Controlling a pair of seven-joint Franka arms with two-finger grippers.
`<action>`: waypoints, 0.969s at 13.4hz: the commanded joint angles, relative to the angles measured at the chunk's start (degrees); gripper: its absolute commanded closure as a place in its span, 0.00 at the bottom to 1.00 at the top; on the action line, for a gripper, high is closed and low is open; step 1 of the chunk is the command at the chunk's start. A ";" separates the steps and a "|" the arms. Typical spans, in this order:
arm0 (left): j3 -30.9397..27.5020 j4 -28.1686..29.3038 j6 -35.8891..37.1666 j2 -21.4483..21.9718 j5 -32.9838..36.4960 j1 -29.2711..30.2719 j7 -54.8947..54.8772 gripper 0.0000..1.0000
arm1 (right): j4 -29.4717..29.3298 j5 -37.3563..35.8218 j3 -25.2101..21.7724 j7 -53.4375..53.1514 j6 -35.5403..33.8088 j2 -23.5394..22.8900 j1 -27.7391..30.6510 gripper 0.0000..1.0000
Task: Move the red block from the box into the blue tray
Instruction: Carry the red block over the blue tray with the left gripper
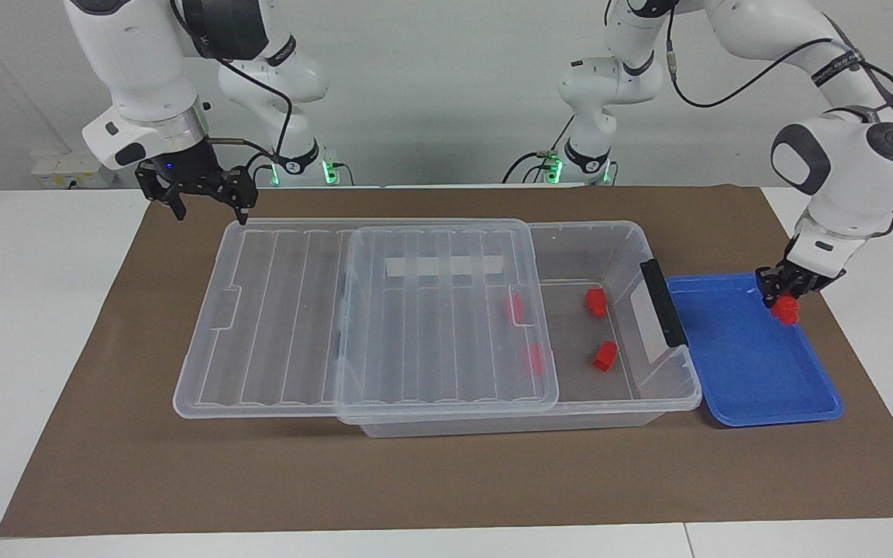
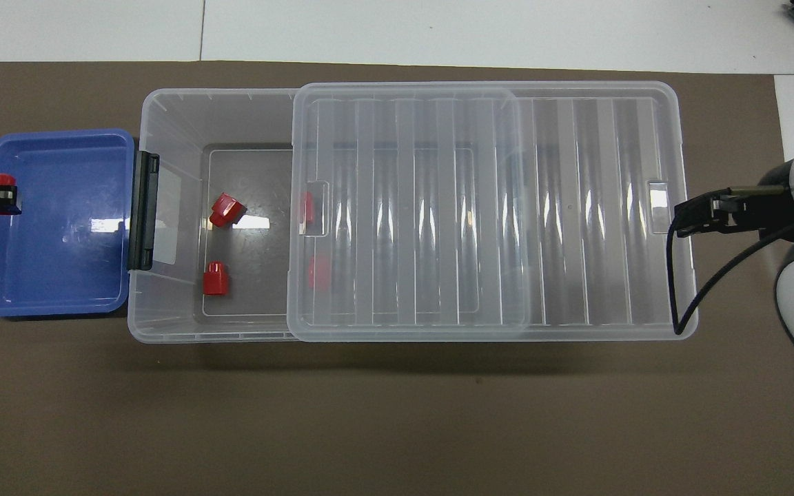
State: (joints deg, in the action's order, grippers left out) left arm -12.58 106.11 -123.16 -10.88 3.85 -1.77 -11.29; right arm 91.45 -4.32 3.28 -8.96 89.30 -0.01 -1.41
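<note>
The left gripper (image 1: 786, 298) is well above the blue tray (image 1: 733, 364), at the rim toward the left arm's end of the table, pinching the red block (image 1: 787, 310) between its fingertips. The block hangs just under the gripper and is well above the tray floor, not touching it. The box (image 1: 609, 256) sits right beside the tray, its black handle (image 1: 663, 302) against the tray's edge and its lid (image 1: 384, 310) slid back toward the right arm's end. Four more red blocks (image 1: 596, 301) lie inside, two of them under the lid.

The right gripper (image 1: 206, 198) waits with fingers spread, above the table by the lid's end.

For a clean release, the judgement is: settle the block down flat first, then part the fingers and lift straight up. It sits close to the rim, so a nudge inward toward the tray's middle would guard against it tipping over the edge.
</note>
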 commanded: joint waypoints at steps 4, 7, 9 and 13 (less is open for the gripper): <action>0.80 10.43 -12.10 0.08 -5.96 1.68 -1.89 1.00 | 2.95 3.44 -0.03 0.96 0.43 2.21 2.46 0.00; 0.89 11.22 -14.99 -1.59 -10.69 1.16 -2.33 1.00 | 4.25 3.35 -0.12 1.67 4.97 2.21 3.33 0.00; 0.89 12.36 -17.45 -3.00 -10.79 1.07 -3.90 1.00 | 6.80 3.35 -0.03 4.20 9.38 2.30 6.14 0.44; 0.98 13.07 -20.28 -4.85 -10.97 1.42 -5.05 1.00 | 11.56 3.35 -0.03 5.10 18.17 1.60 8.26 1.00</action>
State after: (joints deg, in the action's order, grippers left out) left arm -11.87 118.30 -141.50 -15.57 -5.77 -0.86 -14.51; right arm 99.43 -2.02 3.02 -4.94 103.34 0.40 5.94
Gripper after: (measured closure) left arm 0.656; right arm 0.546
